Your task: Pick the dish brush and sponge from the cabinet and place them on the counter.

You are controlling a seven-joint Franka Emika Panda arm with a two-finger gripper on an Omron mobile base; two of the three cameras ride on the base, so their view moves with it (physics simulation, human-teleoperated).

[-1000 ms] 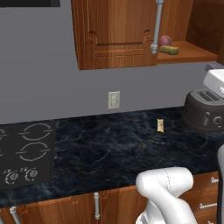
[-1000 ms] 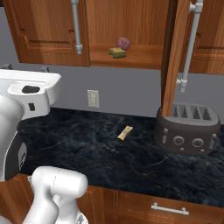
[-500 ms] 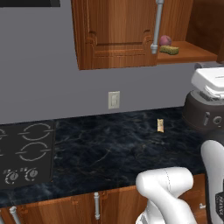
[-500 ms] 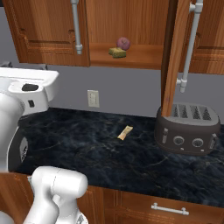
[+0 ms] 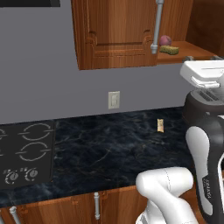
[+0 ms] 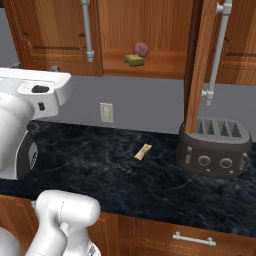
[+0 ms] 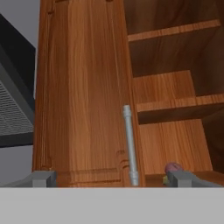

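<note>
We see flat, even rendered light without glare; the cabinet [image 7: 83, 96] interior darkens toward the upper right of the hand view, which looks softer, perhaps slightly blurred. Shadows stay faint.

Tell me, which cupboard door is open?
The door above the toaster swings out edge-on. The cabinet door on the left stays flat and shut.

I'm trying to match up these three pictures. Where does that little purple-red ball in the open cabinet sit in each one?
Left base view: the purple-red ball sits upper right, on the cabinet floor just right of the silver bar handle.
Right base view: top centre, right of that handle.
Hand view: low right, peeking above a fingertip.
Shared landmark: the bar handle of the closed door.
</note>
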